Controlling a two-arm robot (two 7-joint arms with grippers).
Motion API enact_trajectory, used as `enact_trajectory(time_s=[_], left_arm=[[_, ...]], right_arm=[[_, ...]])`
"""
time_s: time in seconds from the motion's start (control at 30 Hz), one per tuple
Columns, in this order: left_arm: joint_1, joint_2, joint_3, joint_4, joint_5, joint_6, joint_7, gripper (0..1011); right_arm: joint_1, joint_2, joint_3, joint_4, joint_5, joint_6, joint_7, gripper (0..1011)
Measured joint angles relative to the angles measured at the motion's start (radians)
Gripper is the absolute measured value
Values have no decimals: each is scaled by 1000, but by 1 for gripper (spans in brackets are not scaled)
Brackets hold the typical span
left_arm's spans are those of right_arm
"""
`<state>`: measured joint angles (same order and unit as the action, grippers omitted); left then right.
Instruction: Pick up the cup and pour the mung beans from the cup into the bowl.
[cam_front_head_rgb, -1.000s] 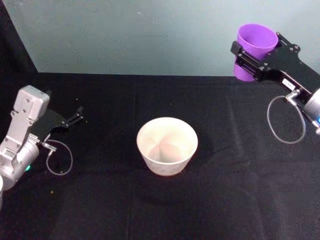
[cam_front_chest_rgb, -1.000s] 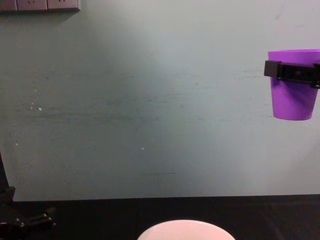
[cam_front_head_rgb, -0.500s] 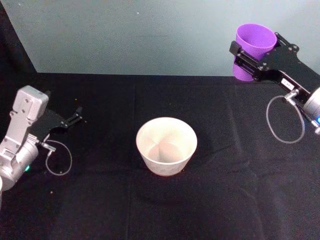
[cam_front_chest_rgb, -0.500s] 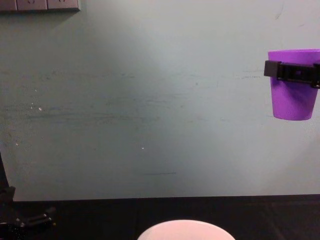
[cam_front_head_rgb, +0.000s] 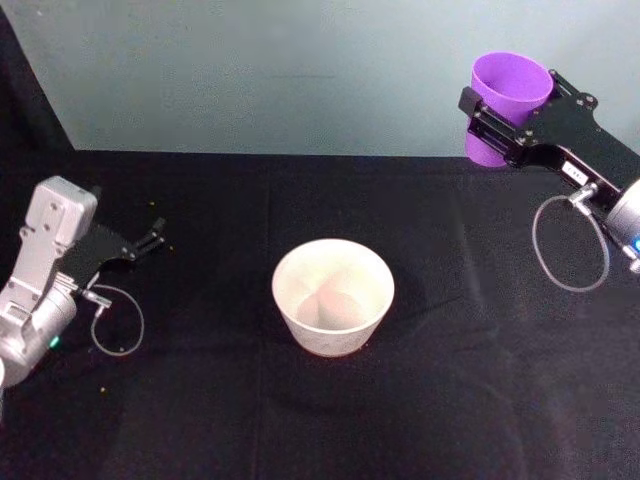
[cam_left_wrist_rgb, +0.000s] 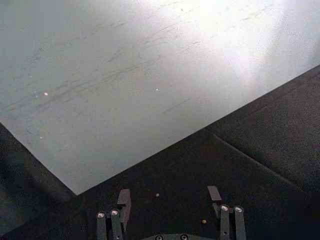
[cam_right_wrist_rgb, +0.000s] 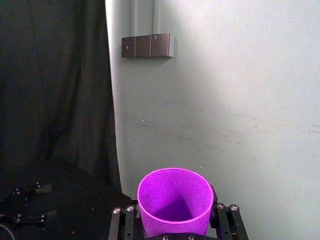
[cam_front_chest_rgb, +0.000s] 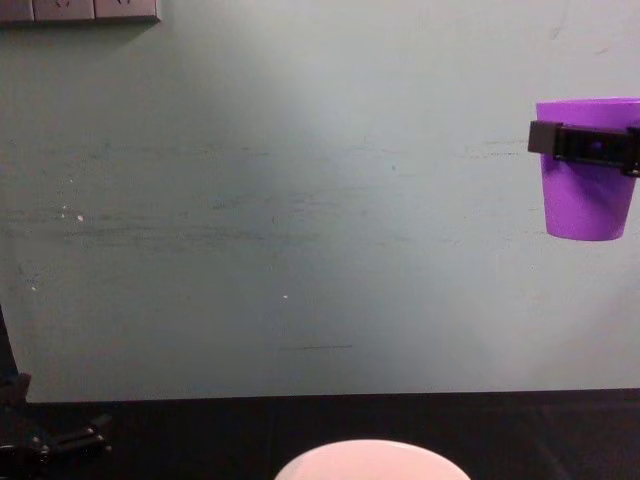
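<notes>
High at the back right, my right gripper (cam_front_head_rgb: 497, 112) is shut on the purple cup (cam_front_head_rgb: 508, 98), which it holds upright in the air, well above the table. From the chest view the cup (cam_front_chest_rgb: 585, 185) hangs at the right edge, with the black fingers (cam_front_chest_rgb: 580, 145) clamped around its upper part. In the right wrist view the cup's (cam_right_wrist_rgb: 174, 201) inside looks empty as far as I can see. The pale bowl (cam_front_head_rgb: 332, 294) stands at the table's middle; its rim (cam_front_chest_rgb: 370, 458) shows low in the chest view. My left gripper (cam_front_head_rgb: 156, 232) rests open, low at the left.
A black cloth covers the table (cam_front_head_rgb: 220, 400), and a pale green wall (cam_front_head_rgb: 270, 70) stands behind it. A couple of loose beans (cam_left_wrist_rgb: 157, 195) lie on the cloth by the left gripper. Wall sockets (cam_right_wrist_rgb: 148, 46) sit high on the wall.
None of note: the right gripper with the cup and the bowl stay nearly where they were; the head view has shifted slightly.
</notes>
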<state>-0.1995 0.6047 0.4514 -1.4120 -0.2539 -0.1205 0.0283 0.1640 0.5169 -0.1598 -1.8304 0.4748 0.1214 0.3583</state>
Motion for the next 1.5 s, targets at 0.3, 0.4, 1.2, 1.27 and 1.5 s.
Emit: enact_trajectory(time_s=[0.3,0.4,1.2,1.27,1.5], left_arm=[[0,0,0,0,0,0,0,1000],[0,0,0,0,0,0,0,1000],[0,0,0,0,0,0,0,1000],[0,0,0,0,0,0,0,1000],[0,0,0,0,0,0,0,1000]], right_arm=[[0,0,0,0,0,0,0,743],[0,0,0,0,0,0,0,743],[0,0,0,0,0,0,0,743],[0,0,0,0,0,0,0,743],[0,0,0,0,0,0,0,743]])
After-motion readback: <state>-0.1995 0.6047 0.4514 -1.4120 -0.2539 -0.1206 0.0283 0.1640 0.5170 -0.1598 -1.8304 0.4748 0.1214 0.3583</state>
